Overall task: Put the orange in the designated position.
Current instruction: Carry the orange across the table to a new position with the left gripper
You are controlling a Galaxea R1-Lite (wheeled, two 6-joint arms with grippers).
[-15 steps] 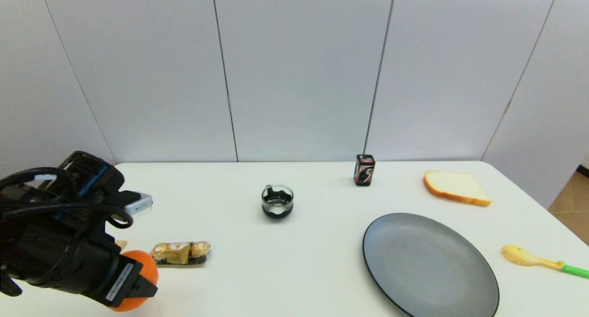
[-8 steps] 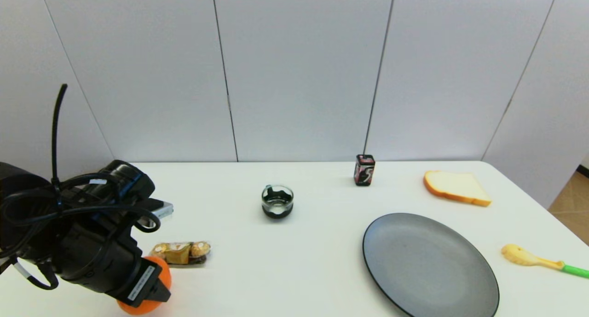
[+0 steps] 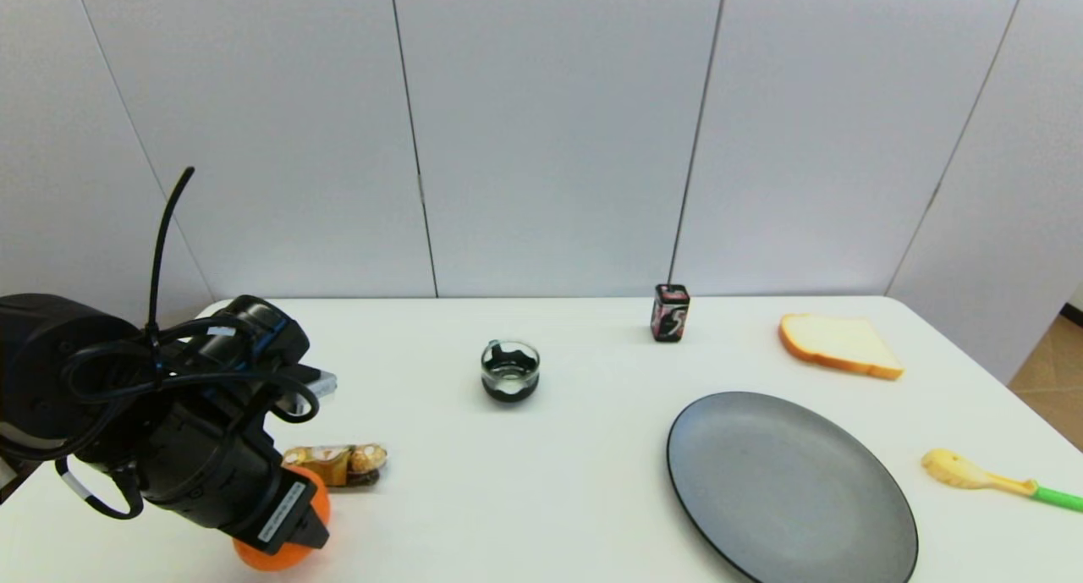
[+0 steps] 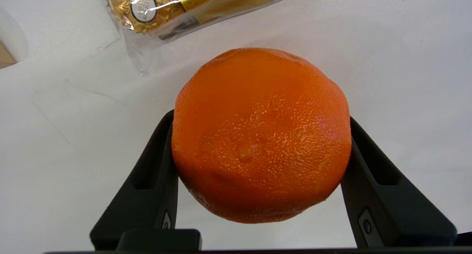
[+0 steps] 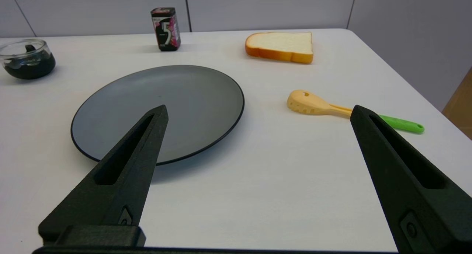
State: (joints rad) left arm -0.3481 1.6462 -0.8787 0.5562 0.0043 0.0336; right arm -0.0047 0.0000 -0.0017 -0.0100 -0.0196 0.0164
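Observation:
The orange (image 3: 286,552) (image 4: 260,136) is round and bright, with dimpled skin. It sits between the two black fingers (image 4: 151,180) of my left gripper (image 3: 292,532) (image 4: 260,117), which is shut on its sides. This is low over the table's front left corner, just in front of a chocolate packet. I cannot tell whether the orange touches the tabletop. My right gripper (image 5: 260,108) is open and holds nothing, hovering near the front of the table by the plate. No mark on the white tabletop (image 3: 525,498) shows the designated position.
A gold chocolate packet (image 3: 338,464) (image 4: 177,7) lies right behind the orange. Further off are a small glass cup (image 3: 510,370), a gum box (image 3: 670,312), a bread slice (image 3: 839,344), a dark grey plate (image 3: 791,490) and a yellow spoon with a green handle (image 3: 990,479).
My left arm has lowered the orange over the table's front left, moving it only slightly to the right. Nothing else has moved.

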